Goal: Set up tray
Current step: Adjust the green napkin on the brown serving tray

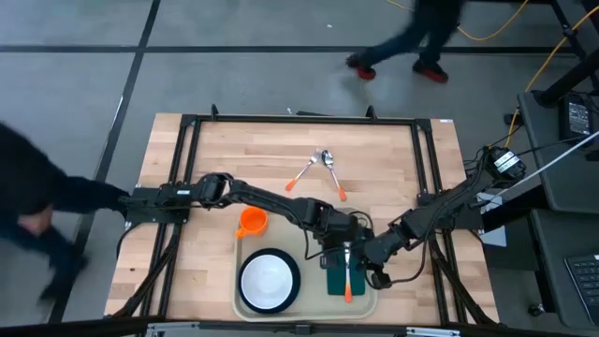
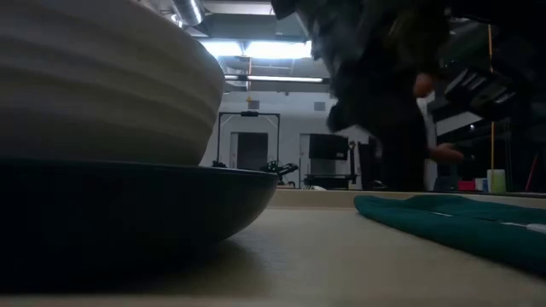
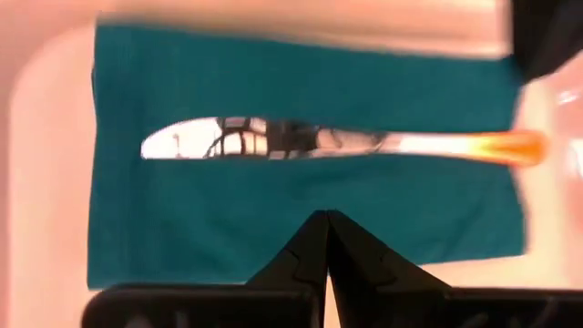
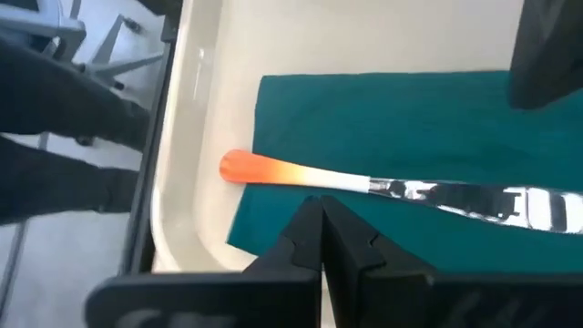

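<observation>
Overhead, both grippers are seen above the tray [image 1: 245, 301]: the left gripper [image 1: 337, 251] and right gripper [image 1: 367, 257] over its napkin [image 1: 338, 279]. Wrist views show each pair of fingers pressed together, empty, above the knife [image 3: 310, 143].

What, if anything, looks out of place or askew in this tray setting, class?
The fork and spoon stand out, lying outside the tray. The knife lies straight along the green napkin inside the tray, beside the white bowl. These two utensils lie in a V on the table.
</observation>
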